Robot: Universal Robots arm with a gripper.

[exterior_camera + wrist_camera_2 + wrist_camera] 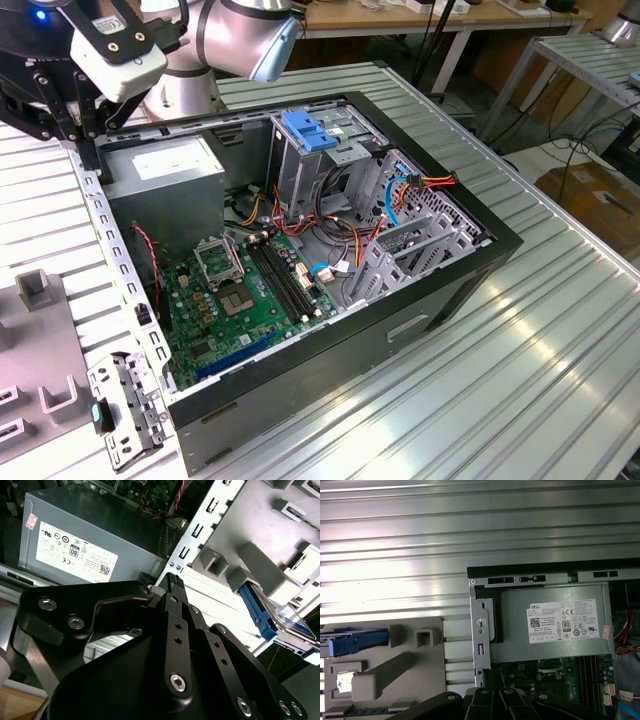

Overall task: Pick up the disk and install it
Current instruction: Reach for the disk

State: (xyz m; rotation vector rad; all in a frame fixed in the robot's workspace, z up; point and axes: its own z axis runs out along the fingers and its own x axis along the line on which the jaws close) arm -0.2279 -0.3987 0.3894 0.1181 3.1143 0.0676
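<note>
The disk (289, 621) is a flat silver drive with a blue rail (254, 609) along its edge. It lies in a grey holder fixture (260, 565) on the table outside the computer case. In the first wrist view the disk (351, 642) sits at the fixture's edge. My black gripper (172, 581) is shut with nothing between its fingers. It hangs over the case's metal side rim, beside the power supply and apart from the disk. In the exterior view the gripper (85, 150) is at the far left, above the case's corner.
The open computer case (400, 330) lies on a ribbed metal table (520, 400). Inside are a grey power supply (165, 165), a metal drive cage with a blue handle (305, 130), a green motherboard (245, 290) and loose cables (400, 190). A grey fixture (40, 340) lies at the exterior view's left.
</note>
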